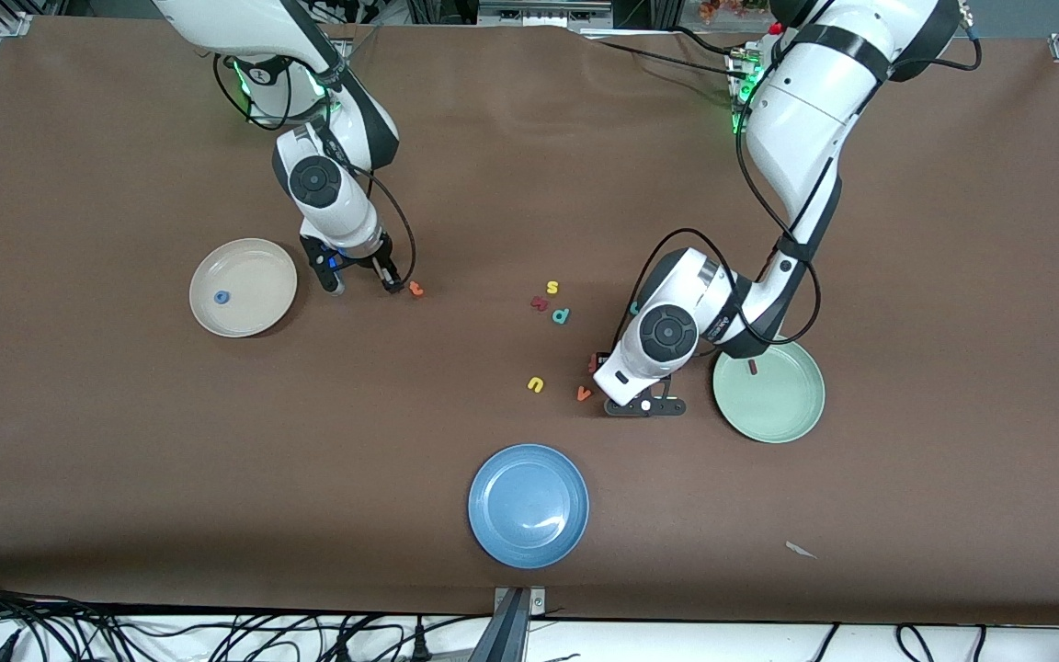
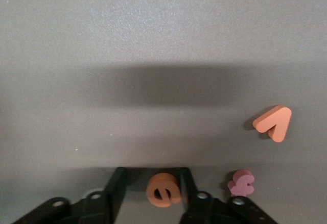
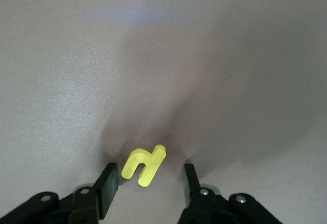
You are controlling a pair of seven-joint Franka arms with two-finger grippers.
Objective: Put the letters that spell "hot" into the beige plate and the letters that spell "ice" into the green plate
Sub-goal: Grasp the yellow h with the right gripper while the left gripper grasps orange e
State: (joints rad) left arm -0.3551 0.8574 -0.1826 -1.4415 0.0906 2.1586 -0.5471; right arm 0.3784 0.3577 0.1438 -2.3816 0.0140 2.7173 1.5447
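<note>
My left gripper (image 2: 153,178) is down on the table beside the green plate (image 1: 801,414), open, with the orange "e" (image 2: 163,189) between its fingers. One finger (image 2: 186,183) touches the "e"; the other stands apart. The dark red "i" (image 1: 752,367) lies in the green plate and the teal "c" (image 1: 633,309) peeks out beside the left arm. My right gripper (image 1: 364,283) is low between the beige plate (image 1: 263,262) and the orange "t" (image 1: 415,289), open around the yellow "h" (image 3: 144,166). The blue "o" (image 1: 222,297) lies in the beige plate.
An orange "v" (image 2: 273,123) and a dark red letter (image 2: 241,182) lie close to the left gripper. Yellow "u" (image 1: 536,384), yellow "s" (image 1: 552,288), teal "p" (image 1: 562,315) and another dark red letter (image 1: 540,302) sit mid-table. A blue plate (image 1: 528,542) lies nearest the front camera.
</note>
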